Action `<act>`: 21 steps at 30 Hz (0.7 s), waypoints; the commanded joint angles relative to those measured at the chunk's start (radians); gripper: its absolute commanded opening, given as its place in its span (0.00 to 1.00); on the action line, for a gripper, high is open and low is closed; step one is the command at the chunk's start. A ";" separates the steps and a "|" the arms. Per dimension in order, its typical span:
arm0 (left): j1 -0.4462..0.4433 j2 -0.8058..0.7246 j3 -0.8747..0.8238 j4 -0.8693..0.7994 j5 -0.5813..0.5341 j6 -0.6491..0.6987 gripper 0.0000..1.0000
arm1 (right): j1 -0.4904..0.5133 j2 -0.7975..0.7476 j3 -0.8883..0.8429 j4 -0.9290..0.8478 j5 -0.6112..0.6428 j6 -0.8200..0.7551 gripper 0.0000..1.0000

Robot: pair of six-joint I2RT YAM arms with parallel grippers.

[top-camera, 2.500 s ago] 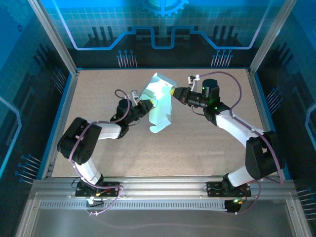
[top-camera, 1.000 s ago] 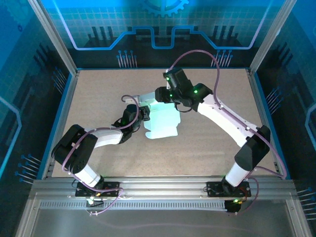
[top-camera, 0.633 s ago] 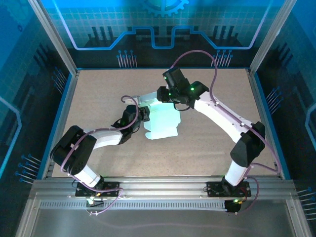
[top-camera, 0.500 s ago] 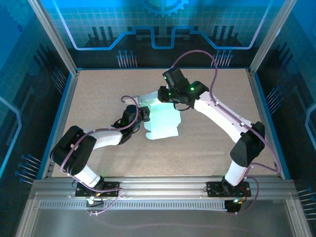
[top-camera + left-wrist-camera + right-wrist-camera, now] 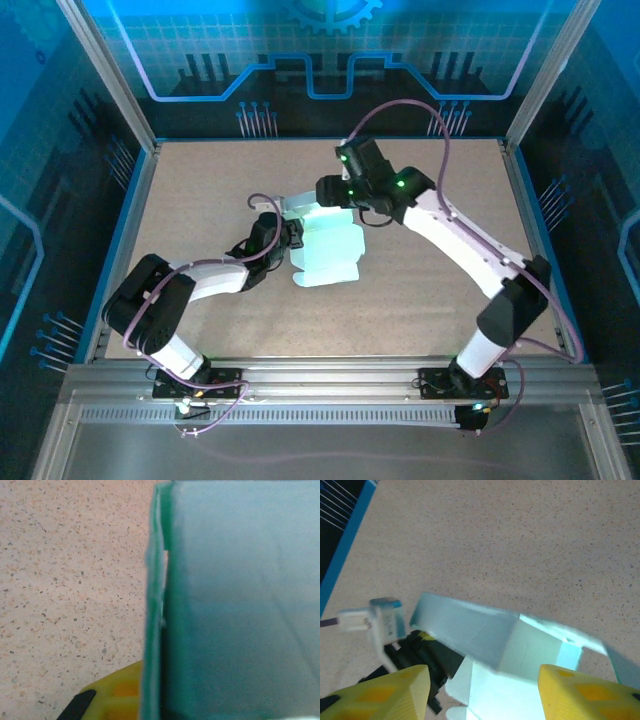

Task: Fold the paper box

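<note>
Your left end effector (image 5: 291, 233) is clenched on the pale mint card paper box (image 5: 328, 250), which extends to its right. Your right end effector (image 5: 332, 196) is released, and the paper box sits just below it.

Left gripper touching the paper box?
Touching. Left wrist view: the left gripper is shut on the paper box, card edge pressed against its yellow finger.

robot lab cell, aluminium frame (image 5: 320, 375), blue circuit-print walls (image 5: 330, 60), speckled table (image 5: 400, 310)
</note>
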 commanded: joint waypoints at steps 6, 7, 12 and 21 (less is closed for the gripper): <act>0.033 -0.018 0.053 -0.049 0.179 -0.006 0.00 | -0.125 -0.243 -0.216 0.183 -0.220 -0.172 0.65; 0.039 -0.021 0.052 -0.044 0.210 -0.005 0.00 | -0.156 -0.261 -0.238 0.195 -0.259 -0.176 0.65; 0.052 -0.063 0.051 -0.054 0.296 0.021 0.00 | -0.336 -0.341 -0.360 0.298 -0.509 -0.207 0.61; 0.060 -0.072 0.080 -0.077 0.394 0.004 0.00 | -0.457 -0.329 -0.439 0.359 -0.888 -0.371 0.61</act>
